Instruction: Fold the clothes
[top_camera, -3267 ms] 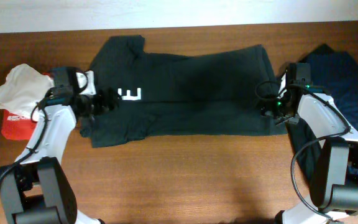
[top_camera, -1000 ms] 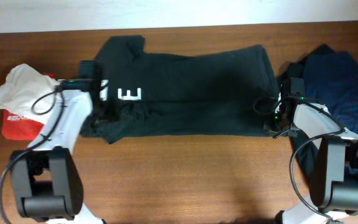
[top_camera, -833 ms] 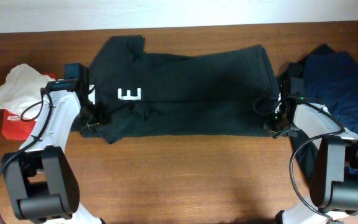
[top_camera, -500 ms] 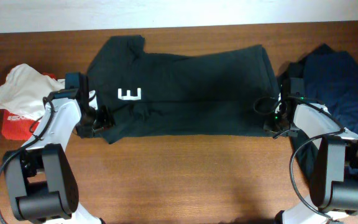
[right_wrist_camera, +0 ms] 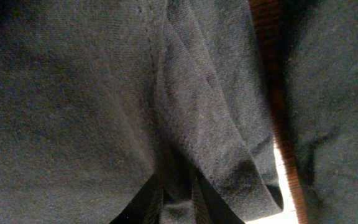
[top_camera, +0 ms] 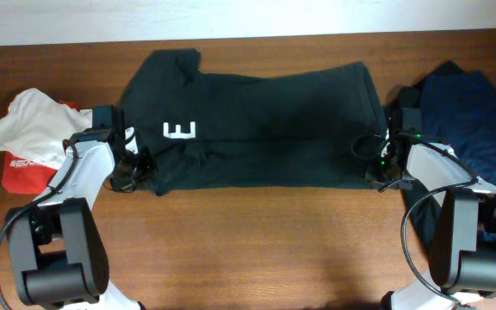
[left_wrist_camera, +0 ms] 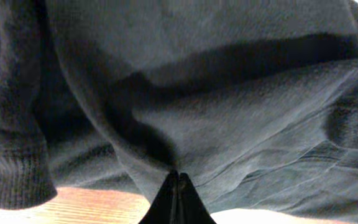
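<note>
My left claw (left_wrist_camera: pixel 176 182) is pinched tight on a fold of cloth at the lower left corner of the black T-shirt (top_camera: pixel 265 120), which lies spread flat across the counter (top_camera: pixel 257 250). My right claw (right_wrist_camera: pixel 178 190) is narrow, resting on the shirt's lower right hem. A navy garment (top_camera: pixel 480 112) lies just beside that end. A white garment (top_camera: pixel 28 125) and a red package (top_camera: pixel 20 172) lie at the left.

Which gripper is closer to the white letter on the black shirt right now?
Left. The left gripper pinches the black shirt at its edge close beside the white letter; the right gripper rests on the opposite end.
</note>
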Controlling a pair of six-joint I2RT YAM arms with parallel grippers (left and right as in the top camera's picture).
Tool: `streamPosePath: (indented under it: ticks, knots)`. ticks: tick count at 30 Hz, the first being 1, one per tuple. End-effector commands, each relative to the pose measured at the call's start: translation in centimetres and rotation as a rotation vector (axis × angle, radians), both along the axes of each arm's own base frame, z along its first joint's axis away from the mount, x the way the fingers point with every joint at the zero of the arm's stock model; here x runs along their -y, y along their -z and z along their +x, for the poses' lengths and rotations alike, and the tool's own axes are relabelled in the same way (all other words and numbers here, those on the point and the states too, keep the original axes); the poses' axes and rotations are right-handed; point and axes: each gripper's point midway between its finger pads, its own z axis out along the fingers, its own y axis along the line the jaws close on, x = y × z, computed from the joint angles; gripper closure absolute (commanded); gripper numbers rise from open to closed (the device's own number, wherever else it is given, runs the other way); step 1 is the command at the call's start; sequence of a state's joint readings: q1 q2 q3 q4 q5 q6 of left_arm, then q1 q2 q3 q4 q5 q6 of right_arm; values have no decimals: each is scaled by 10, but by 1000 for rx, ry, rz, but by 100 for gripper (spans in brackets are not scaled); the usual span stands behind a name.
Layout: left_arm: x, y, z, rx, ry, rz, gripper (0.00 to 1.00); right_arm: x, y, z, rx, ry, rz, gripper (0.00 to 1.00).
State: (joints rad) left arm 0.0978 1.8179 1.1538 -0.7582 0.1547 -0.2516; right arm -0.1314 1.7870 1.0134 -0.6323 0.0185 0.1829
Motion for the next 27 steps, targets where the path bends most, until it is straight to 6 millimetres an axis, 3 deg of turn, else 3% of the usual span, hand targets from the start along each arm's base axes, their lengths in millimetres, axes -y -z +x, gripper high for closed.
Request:
streamPosePath:
  ticks: [1, 5, 10, 12, 13, 14, 15, 17, 21, 27]
  knots:
    - [1, 0, 4, 17, 2, -12, 99, 6, 4, -7, -25, 15, -20, 79]
    - [-2, -26, 34, 108, 1, -4, 99, 6, 4, -6, -24, 15, -21, 79]
    - [-7, -76, 84, 286, 2, 15, 99, 8, 4, -7, -26, 17, -35, 80]
    - [-8, -84, 92, 317, 2, 19, 99, 8, 4, -7, -27, 17, -35, 80]
    - [-8, -84, 92, 317, 3, 19, 81, 8, 4, -7, -26, 17, -35, 79]
    - [-8, -82, 89, 304, 3, 19, 56, 8, 4, -7, -26, 17, -35, 80]
    - [-10, -79, 83, 276, -2, 31, 44, 8, 4, -7, -26, 17, -35, 80]
    - [-17, -74, 72, 225, -15, 73, 34, 8, 4, -7, -26, 17, -35, 80]
    - [-34, -66, 51, 129, -37, 168, 33, 8, 4, -7, -26, 17, -35, 79]
    - [-42, -49, 38, 69, -44, 219, 36, 8, 4, -7, -26, 17, -35, 80]
